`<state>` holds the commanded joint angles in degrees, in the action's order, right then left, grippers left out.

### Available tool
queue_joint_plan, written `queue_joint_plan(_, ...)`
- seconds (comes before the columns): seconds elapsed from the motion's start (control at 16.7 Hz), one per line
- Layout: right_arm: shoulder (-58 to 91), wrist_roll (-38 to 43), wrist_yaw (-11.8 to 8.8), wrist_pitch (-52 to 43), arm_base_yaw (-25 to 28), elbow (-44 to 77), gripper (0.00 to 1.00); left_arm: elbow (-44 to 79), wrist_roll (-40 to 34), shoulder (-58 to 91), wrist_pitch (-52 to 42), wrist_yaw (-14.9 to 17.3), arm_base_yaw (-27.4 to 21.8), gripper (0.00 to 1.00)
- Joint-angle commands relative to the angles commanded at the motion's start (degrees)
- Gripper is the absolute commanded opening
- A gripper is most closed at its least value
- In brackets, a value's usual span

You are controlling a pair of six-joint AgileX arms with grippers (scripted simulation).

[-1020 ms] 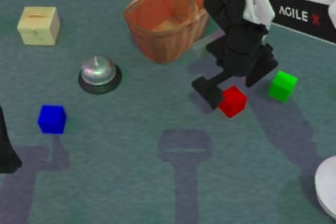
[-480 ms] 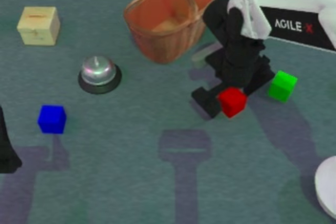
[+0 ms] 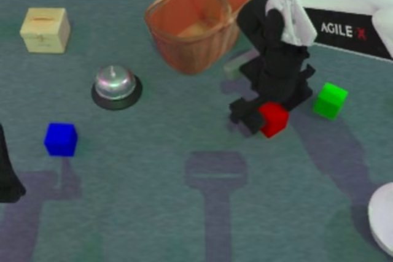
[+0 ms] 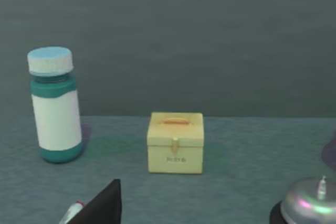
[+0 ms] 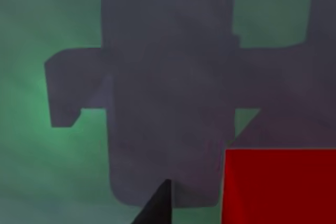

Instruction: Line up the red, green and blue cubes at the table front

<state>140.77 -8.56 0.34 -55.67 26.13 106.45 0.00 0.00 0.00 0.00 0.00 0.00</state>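
One finger of the right gripper (image 3: 265, 116) sits beside the red cube (image 3: 273, 119), jaws seemingly closing on it, and an off-centre pinch could knock it toward the nearby green cube (image 3: 330, 100).

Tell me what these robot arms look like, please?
The right arm at the top view's right has a white shell, a black panel reading AGILE X with a red X, and a black wrist and right gripper. Of the left arm, only a black piece shows at the left edge.

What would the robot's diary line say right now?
right gripper: jaws closing on red cube | green cube, blue cube: untouched | left arm: parked
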Motion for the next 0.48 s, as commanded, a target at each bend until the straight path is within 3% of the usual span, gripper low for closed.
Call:
queue_joint_plan(0.24, 0.0, 0.0, 0.0, 0.0, 0.0, 0.0, 0.02, 0.0, 0.0, 0.0, 0.0, 0.0, 0.0, 1.00)
queue_joint_plan(0.48, 0.0, 0.0, 0.0, 0.0, 0.0, 0.0, 0.00, 0.0, 0.0, 0.0, 0.0, 0.0, 0.0, 1.00)
